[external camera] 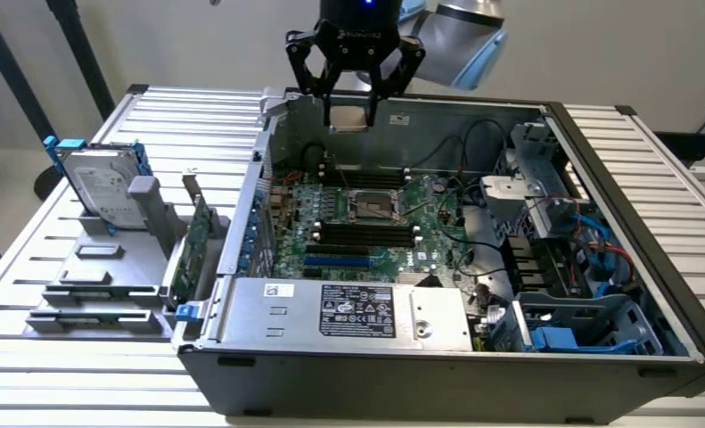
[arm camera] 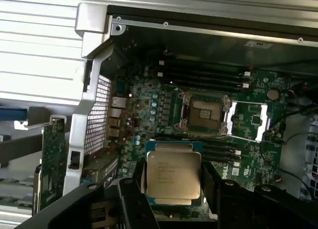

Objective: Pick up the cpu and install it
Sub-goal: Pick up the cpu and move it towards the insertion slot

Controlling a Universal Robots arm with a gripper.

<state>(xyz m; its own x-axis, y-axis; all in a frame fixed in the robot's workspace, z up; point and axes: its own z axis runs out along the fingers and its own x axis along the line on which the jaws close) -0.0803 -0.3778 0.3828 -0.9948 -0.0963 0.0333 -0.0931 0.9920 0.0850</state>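
- Black hand, spread wide, clamps the small square silver cpu by two edges.
- Dark metal-edged socket frame sits at the cpu's 6 o'clock in the exterior view.
- Risk: tilted lowering could bend socket pins.

Jaws gripping the cpu, over the far wall of the open computer case, well apart from the socket

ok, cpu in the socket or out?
Out. The gripper holds the cpu above the case; the socket lies bare, its frame swung open.
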